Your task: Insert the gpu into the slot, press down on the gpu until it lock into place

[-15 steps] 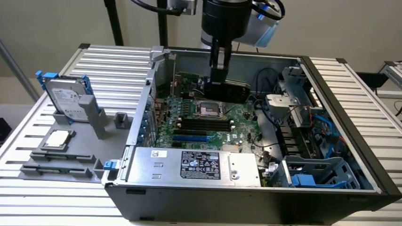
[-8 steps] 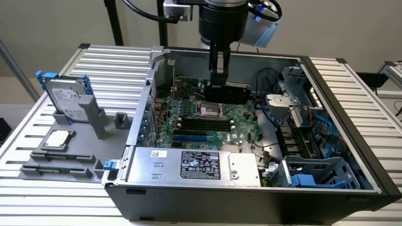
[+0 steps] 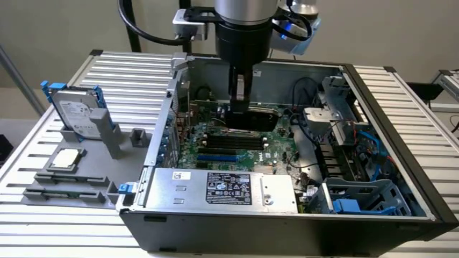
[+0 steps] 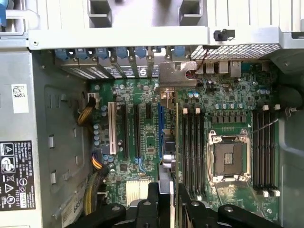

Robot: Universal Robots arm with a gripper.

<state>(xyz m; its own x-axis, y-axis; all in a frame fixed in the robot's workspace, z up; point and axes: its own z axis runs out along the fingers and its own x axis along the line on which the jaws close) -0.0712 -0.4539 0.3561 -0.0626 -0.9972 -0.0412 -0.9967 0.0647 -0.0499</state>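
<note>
My gripper (image 3: pixel 242 103) reaches down into the open computer case (image 3: pixel 401 161) and is shut on the gpu (image 3: pixel 252 118), a black glossy card held on edge over the motherboard (image 3: pixel 276 153). In the wrist view the gpu (image 4: pixel 176 142) appears edge-on between my black fingers (image 4: pixel 152 202), with its metal bracket (image 4: pixel 177 76) against the case's rear openings. The bright-blue slot (image 4: pixel 161 124) runs parallel right beside the card's edge; whether the card touches it is unclear. In the exterior view a blue slot (image 3: pixel 215 158) lies nearer the power supply than the card.
Black memory slots (image 4: pixel 192 147) and the silver processor socket (image 4: pixel 230 156) lie beside the card. A power supply (image 3: pixel 222 188) and cables (image 3: pixel 362 145) crowd the case. Outside it, a grey holder (image 3: pixel 68 188) carries a hard drive with blue rails (image 3: pixel 75 115) and a processor (image 3: pixel 66 158).
</note>
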